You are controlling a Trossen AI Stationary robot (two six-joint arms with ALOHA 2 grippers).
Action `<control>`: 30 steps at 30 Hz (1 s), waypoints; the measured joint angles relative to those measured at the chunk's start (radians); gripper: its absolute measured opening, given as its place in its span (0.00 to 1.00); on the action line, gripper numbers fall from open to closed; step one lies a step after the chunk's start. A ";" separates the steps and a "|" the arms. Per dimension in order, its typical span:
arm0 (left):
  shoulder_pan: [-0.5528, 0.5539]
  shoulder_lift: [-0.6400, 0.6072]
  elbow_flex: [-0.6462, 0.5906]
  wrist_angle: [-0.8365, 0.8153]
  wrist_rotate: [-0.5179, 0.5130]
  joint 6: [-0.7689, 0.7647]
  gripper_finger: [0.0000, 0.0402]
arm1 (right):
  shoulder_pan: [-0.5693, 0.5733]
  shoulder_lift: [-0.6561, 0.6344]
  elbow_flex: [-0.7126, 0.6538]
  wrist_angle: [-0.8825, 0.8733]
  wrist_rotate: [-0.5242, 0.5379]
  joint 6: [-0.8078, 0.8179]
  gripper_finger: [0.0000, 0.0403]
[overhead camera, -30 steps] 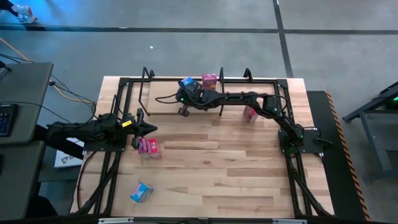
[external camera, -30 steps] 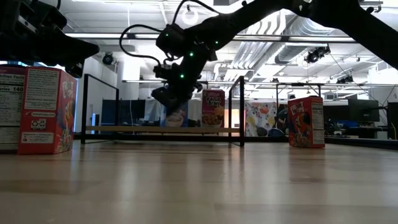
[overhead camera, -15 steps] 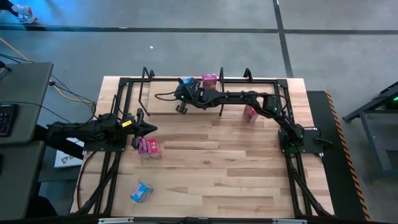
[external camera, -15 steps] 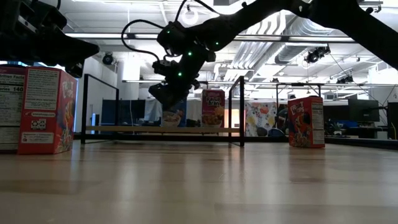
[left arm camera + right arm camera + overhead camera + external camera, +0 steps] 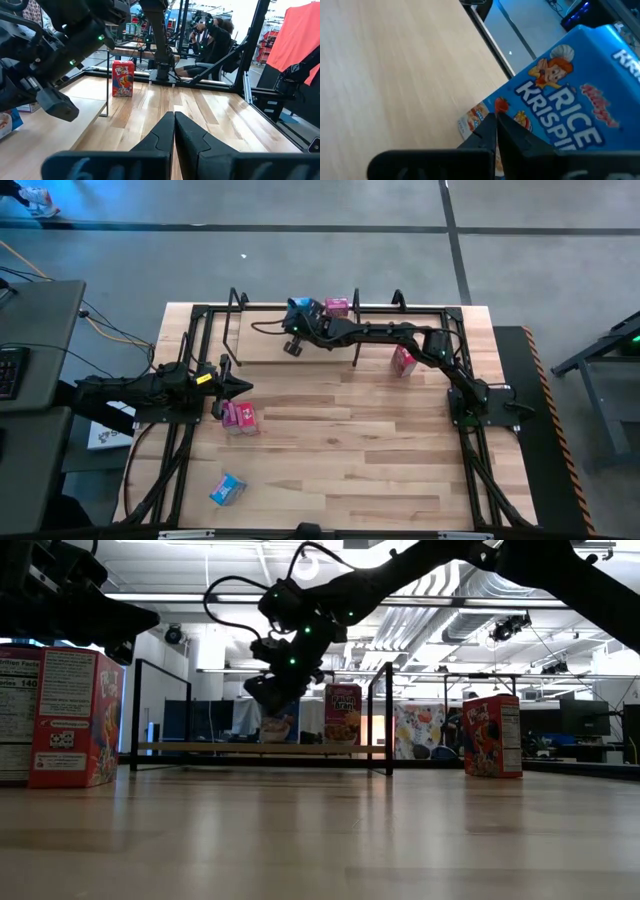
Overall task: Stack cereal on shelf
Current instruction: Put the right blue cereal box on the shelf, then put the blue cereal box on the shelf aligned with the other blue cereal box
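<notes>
The right arm's tool [image 5: 297, 318], fingers pressed together and empty, hangs beside the blue Rice Krispies cardboard box [image 5: 301, 308] standing on the light wooden, black-framed shelf [image 5: 262, 340], probably nudging it straight.

Pale wooden shelf [image 5: 262, 340] board — smooth, matt; thin black metal frame; printed cardboard blue box [image 5: 572, 95].

- Four pink cereal boxes: one on the shelf [image 5: 337, 307], three on the table [image 5: 403, 362] [image 5: 239, 416].
- Two blue boxes: one on the shelf [image 5: 301, 310], one on the table [image 5: 228, 489].
- One shelf [image 5: 262, 340].
</notes>
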 joint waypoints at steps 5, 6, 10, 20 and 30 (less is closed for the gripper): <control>0.000 0.000 0.000 0.000 0.000 0.000 0.01 | 0.011 0.000 0.000 -0.014 -0.006 0.001 0.00; 0.000 0.000 0.000 0.000 0.000 0.000 0.01 | 0.013 0.000 0.000 -0.020 -0.006 0.003 0.00; 0.000 0.000 0.000 0.000 0.000 0.000 0.01 | 0.018 0.000 0.000 -0.057 -0.031 0.012 0.00; 0.000 0.000 0.000 0.000 0.000 0.000 0.01 | 0.029 -0.008 0.000 -0.115 -0.070 0.036 0.00; 0.000 0.000 0.000 0.000 0.000 0.000 0.01 | 0.141 -0.146 0.000 -0.357 -0.175 0.140 0.00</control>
